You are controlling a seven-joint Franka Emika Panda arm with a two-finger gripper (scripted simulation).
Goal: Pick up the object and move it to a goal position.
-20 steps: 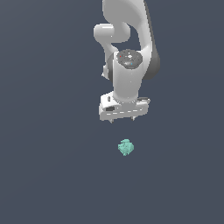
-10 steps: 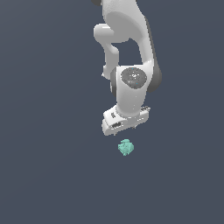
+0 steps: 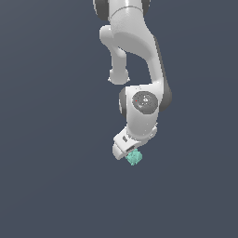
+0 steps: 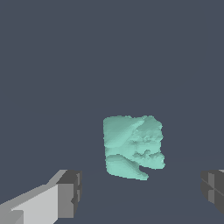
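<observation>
The object (image 3: 135, 158) is a small lumpy teal-green chunk lying on the dark grey floor. It also shows large in the wrist view (image 4: 133, 146). My white gripper (image 3: 128, 152) hangs right over it, and the hand covers part of it in the exterior view. In the wrist view the gripper (image 4: 142, 192) is open. Its two grey fingertips (image 4: 70, 194) stand wide apart on either side of the chunk and do not touch it. Nothing is held.
Only the flat dark grey floor (image 3: 56, 186) surrounds the chunk. The white arm (image 3: 139, 56) rises above the hand toward the top of the exterior view.
The arm has come down and the hand has turned, so the gripper has dropped from well above the chunk to right over it. The chunk has not moved.
</observation>
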